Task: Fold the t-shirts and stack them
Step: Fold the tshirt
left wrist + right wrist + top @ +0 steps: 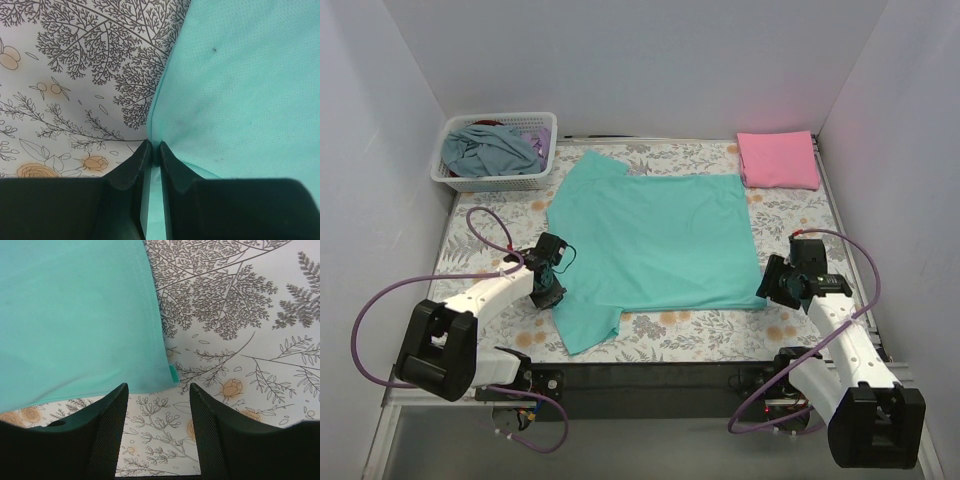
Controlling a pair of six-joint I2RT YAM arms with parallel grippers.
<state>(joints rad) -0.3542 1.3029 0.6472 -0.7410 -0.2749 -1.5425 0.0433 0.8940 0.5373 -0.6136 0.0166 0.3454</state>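
The teal-green t-shirt (655,240) lies spread flat on the flowered table cloth, one sleeve toward the near left. My left gripper (548,283) sits at the shirt's left edge, and in the left wrist view (155,148) it is shut on a fold of the teal cloth (240,90). My right gripper (772,283) is open just off the shirt's near right corner (167,377), and nothing is between its fingers (111,412). The pink t-shirt (778,159) lies folded at the far right corner.
A white lattice basket (496,181) with grey-blue and purple cloth stands at the far left. Grey walls close in the table on three sides. A black bar (650,375) runs along the near edge between the arm bases.
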